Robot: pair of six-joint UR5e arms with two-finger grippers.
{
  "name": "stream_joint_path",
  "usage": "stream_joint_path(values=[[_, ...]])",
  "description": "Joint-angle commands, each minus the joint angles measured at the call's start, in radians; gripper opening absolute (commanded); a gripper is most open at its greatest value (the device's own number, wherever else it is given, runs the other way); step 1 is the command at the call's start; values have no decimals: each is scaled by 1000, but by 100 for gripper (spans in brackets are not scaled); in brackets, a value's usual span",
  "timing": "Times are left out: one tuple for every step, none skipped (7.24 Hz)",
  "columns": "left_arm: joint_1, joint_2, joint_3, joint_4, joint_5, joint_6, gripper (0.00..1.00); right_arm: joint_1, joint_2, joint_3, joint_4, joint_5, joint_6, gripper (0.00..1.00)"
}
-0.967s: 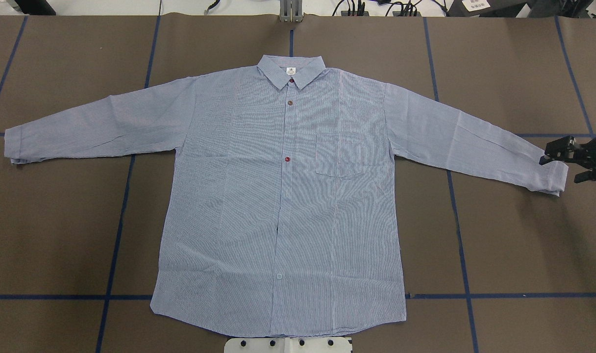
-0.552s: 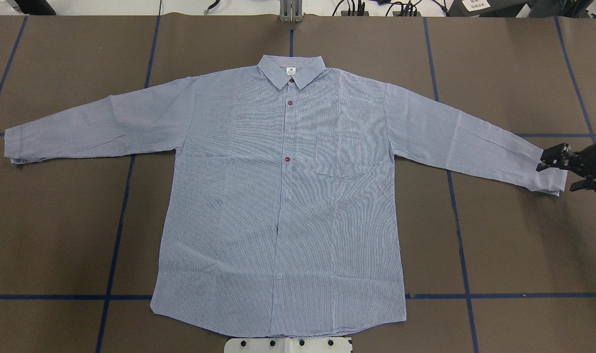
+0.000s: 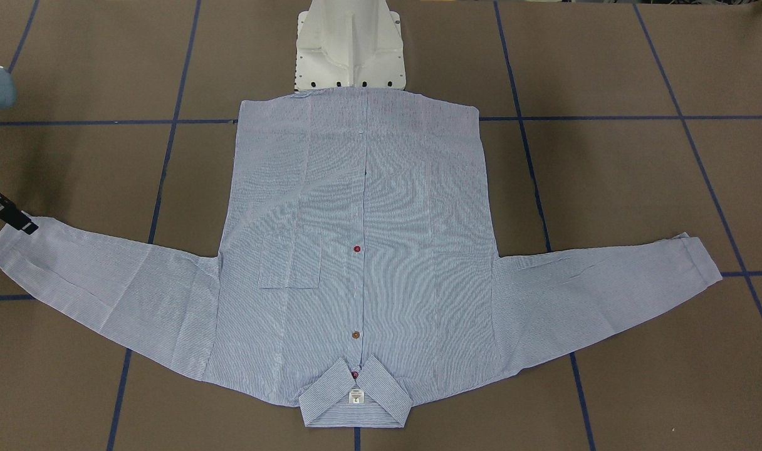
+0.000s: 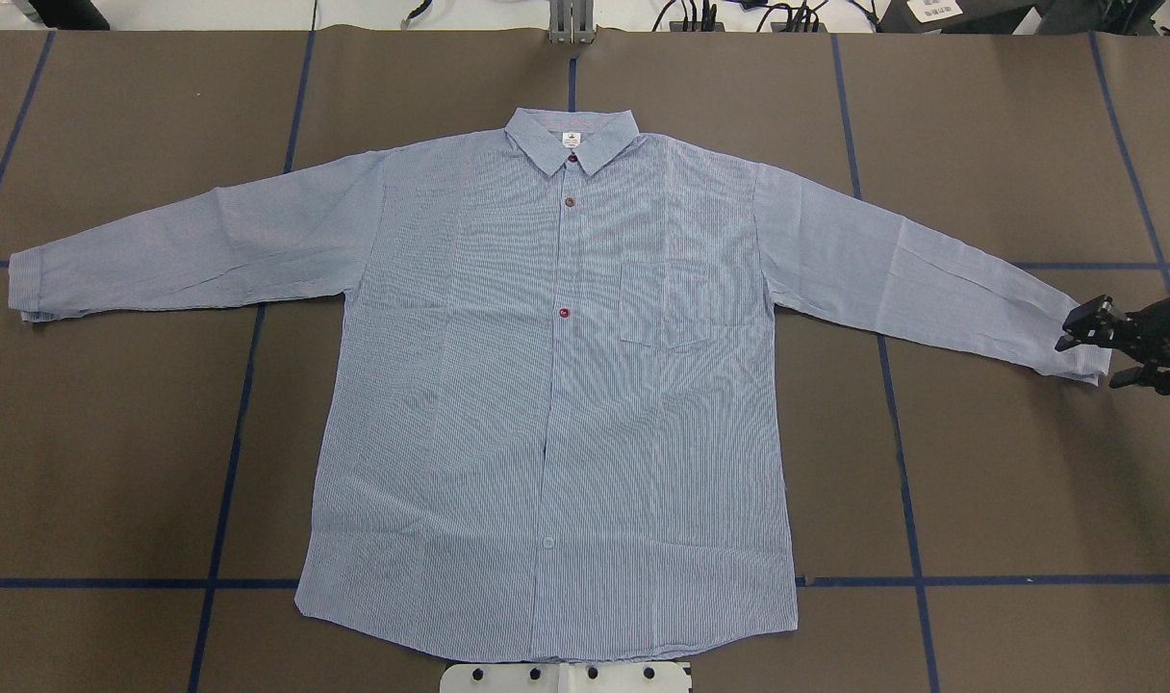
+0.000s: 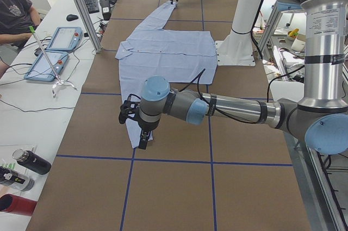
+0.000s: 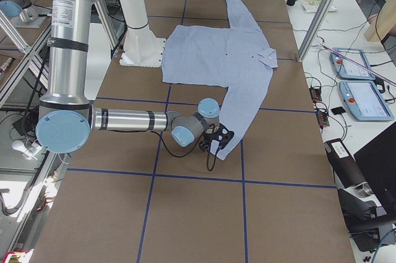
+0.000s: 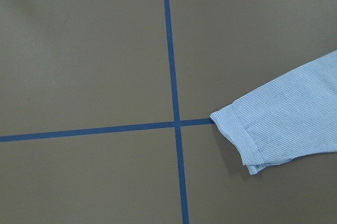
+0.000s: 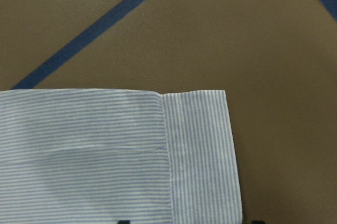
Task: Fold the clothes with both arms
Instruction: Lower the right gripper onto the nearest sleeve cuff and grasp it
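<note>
Since a second ago the right gripper [image 4: 1088, 362] has come down closer to the right cuff [image 8: 200, 150]. Nothing else has moved. Its jaws stand wide apart, one finger on either side of the cuff's width, and hold nothing.

The shirt [image 4: 546, 385] lies flat and face up in the middle of the desk, buttoned. Its collar [image 4: 571, 135] points away from the robot and its hem lies against the white base [image 3: 349, 44], so the body runs lengthwise from the robot to the far edge. Both sleeves are spread out to the sides, slanting slightly back toward the robot.

The left gripper [image 5: 142, 138] hangs just beyond the left cuff [image 7: 239, 134], its jaws wide apart.
</note>
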Motion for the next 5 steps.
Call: stream_joint_path(values=[[0, 0, -6, -5, 1, 0, 100, -1, -29, 0, 34, -9, 3, 75], [0, 0, -7, -5, 2, 0, 100, 0, -29, 1, 34, -16, 6, 71], [0, 0, -9, -5, 2, 0, 99, -3, -29, 0, 34, -16, 20, 70], [0, 0, -9, -5, 2, 0, 100, -6, -27, 0, 34, -15, 25, 68], [0, 0, -13, -5, 4, 0, 100, -6, -24, -2, 34, -15, 26, 66]])
